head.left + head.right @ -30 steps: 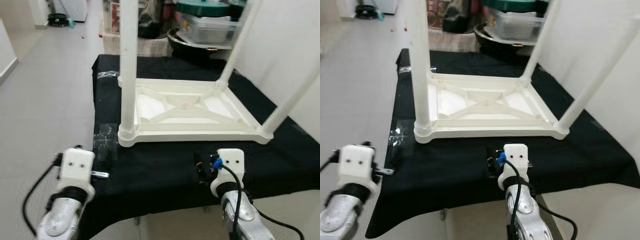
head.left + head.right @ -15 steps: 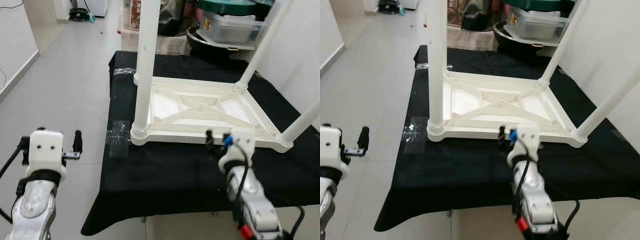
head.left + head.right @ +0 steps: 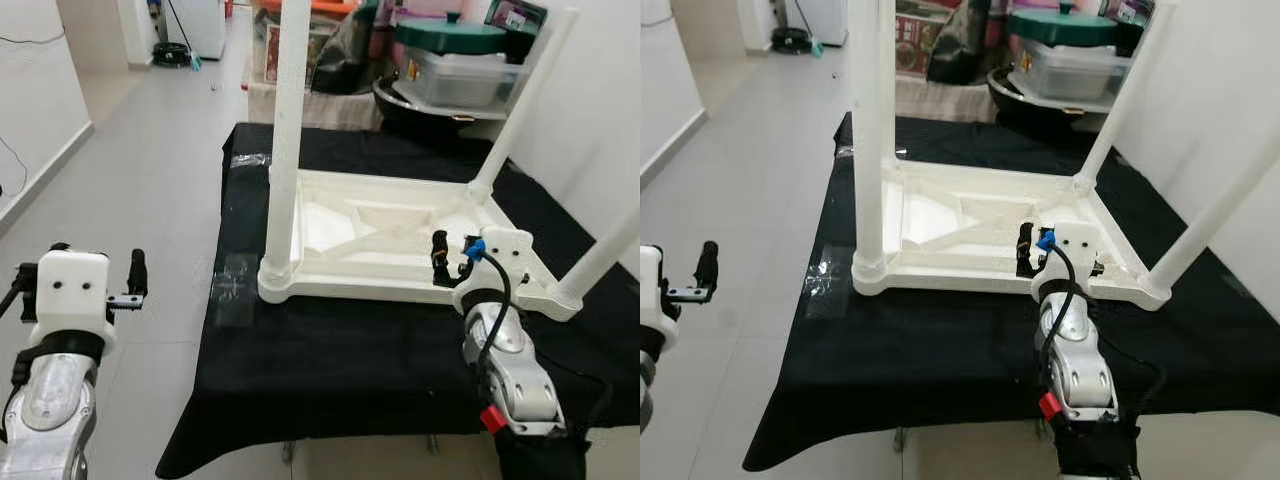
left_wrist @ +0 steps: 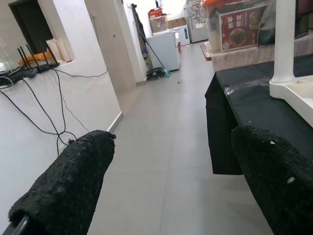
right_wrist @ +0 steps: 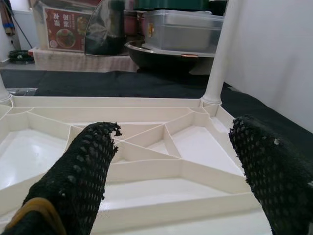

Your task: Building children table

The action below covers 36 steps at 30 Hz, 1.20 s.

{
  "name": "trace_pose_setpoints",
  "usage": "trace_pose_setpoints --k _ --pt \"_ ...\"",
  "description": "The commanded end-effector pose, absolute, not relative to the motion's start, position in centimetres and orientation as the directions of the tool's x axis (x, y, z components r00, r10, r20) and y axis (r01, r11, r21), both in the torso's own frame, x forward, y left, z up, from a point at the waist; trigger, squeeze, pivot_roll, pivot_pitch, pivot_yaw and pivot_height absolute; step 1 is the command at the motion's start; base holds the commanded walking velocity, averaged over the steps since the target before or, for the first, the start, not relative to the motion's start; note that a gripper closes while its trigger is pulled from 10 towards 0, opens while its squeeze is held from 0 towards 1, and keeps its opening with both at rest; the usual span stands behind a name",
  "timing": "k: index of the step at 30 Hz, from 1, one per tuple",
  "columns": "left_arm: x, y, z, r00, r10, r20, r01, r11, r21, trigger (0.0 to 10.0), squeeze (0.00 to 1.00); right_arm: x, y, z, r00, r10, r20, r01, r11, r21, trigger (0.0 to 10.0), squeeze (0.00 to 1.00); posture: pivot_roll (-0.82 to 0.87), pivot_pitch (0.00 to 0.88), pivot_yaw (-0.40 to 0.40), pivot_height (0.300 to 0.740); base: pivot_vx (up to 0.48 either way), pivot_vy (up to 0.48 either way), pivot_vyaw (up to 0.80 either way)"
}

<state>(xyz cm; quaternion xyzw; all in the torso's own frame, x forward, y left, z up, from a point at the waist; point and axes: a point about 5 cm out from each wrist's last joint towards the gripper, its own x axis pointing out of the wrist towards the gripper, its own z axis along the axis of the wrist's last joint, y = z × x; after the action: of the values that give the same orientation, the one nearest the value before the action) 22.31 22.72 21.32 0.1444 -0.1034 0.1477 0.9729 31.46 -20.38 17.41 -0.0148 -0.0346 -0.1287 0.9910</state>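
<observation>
Upside-down children's table, four legs in, right gripper at its rim

Head view: white children's table [image 3: 400, 240] lies inverted on the black-draped desk [image 3: 330, 350], four legs visible; the far left one is mostly hidden. Left wrist: left gripper [image 4: 171, 188] spread wide over floor, beside the desk. Right wrist: right gripper [image 5: 178, 183] wide open, empty, over the ribbed underside.

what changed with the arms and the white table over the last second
The right gripper moved forward from the black cloth up to the near rim of the upturned white table, fingers open, holding nothing. The left gripper swung outward, off the cloth and over the floor. The table stayed put, four legs standing.
</observation>
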Motion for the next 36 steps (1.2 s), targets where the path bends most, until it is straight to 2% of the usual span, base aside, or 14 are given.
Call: trace_pose_setpoints --k 1,22,28,30,31,32,34,35,36 --pt "22.4 23.0 21.2 0.935 0.269 0.232 -0.327 0.907 0.265 10.0 0.00 31.7 -20.3 17.4 0.964 -0.254 0.077 0.256 0.967 -0.018 10.0 0.00 0.16 0.066 -0.128 0.740 0.341 0.000 0.00" --pt "22.3 22.8 20.7 0.943 0.265 0.203 -0.313 0.913 0.263 10.0 0.00 31.7 -20.0 17.4 0.963 -0.257 0.078 0.259 0.966 -0.015 10.0 0.00 0.16 0.077 -0.125 0.740 0.016 0.000 0.00" --pt "22.2 21.8 20.0 0.963 0.213 0.164 -0.248 0.939 0.237 10.0 0.00 32.4 -20.7 17.6 0.967 -0.247 0.068 0.245 0.969 0.029 10.0 0.00 0.16 0.081 -0.121 0.740 0.000 0.000 0.00" --pt "22.0 21.2 19.6 0.973 0.176 0.152 -0.210 0.945 0.250 10.0 0.00 32.8 -21.1 17.8 0.973 -0.221 0.065 0.220 0.975 0.025 10.0 0.00 0.16 0.081 -0.121 0.740 0.000 0.000 0.00" --pt "21.7 20.1 18.8 0.987 0.113 0.114 -0.137 0.963 0.232 10.0 0.00 33.6 -21.7 17.9 0.990 -0.130 0.046 0.129 0.991 0.015 10.0 0.00 0.16 0.089 -0.118 0.740 0.000 0.000 0.00" --pt "21.7 20.1 18.8 0.987 0.113 0.114 -0.137 0.963 0.232 10.0 0.00 33.6 -21.7 17.9 0.990 -0.130 0.046 0.129 0.991 0.015 10.0 0.00 0.16 0.089 -0.118 0.740 0.000 0.000 0.00" --pt "21.0 18.4 17.6 0.998 0.002 0.056 -0.013 0.979 0.205 10.0 0.00 34.5 -22.8 18.3 1.000 0.027 0.015 -0.027 1.000 0.014 10.0 0.00 0.16 0.097 -0.122 0.740 0.000 0.000 0.00" --pt "21.0 18.4 17.6 0.998 0.002 0.056 -0.013 0.979 0.205 10.0 0.00 34.5 -22.8 18.3 1.000 0.027 0.015 -0.027 1.000 0.014 10.0 0.00 0.16 0.097 -0.122 0.740 0.000 0.000 0.00" --pt "20.5 17.6 17.0 0.998 -0.059 0.027 0.052 0.976 0.210 10.0 0.00 34.9 -23.5 18.6 0.993 0.116 -0.009 -0.116 0.993 0.018 10.0 0.09 0.16 0.099 -0.122 0.740 0.000 0.000 0.00"
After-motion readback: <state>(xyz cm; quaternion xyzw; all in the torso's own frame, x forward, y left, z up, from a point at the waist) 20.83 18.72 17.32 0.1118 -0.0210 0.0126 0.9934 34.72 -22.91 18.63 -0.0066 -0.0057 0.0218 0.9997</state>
